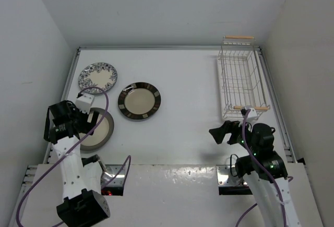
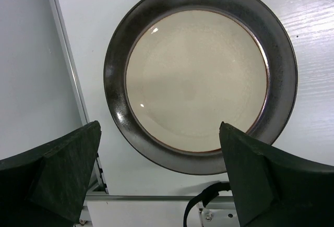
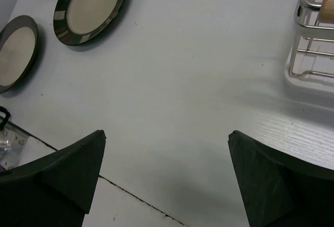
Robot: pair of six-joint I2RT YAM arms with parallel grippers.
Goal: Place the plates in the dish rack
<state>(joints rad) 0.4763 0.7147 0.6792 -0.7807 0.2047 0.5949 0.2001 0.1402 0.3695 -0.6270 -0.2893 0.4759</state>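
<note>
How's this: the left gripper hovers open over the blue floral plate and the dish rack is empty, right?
No. The left wrist view shows the left gripper hovering open over the dark-rimmed cream plate; the dish rack is empty.

This was a robotics lab test cell, not a kitchen. A bare white table (image 1: 188,81) sat boxed in by plain white panels (image 1: 31,55) on three sides. A thin metal rail (image 2: 65,55) edged it just left of the jaws of the left gripper (image 2: 159,133). Purple cables (image 1: 107,102) looped along both arms, whose bases were bolted to a scuffed white board (image 1: 172,185) behind the jaws. The only homely things looked like staged props. A dark-rimmed plate (image 2: 201,75) lay straight ahead of the left jaws. A banded plate (image 3: 91,5) lay ahead and left of the jaws of the right gripper (image 3: 167,138). A wire dish rack (image 3: 313,39) stood ahead to their right.
</note>
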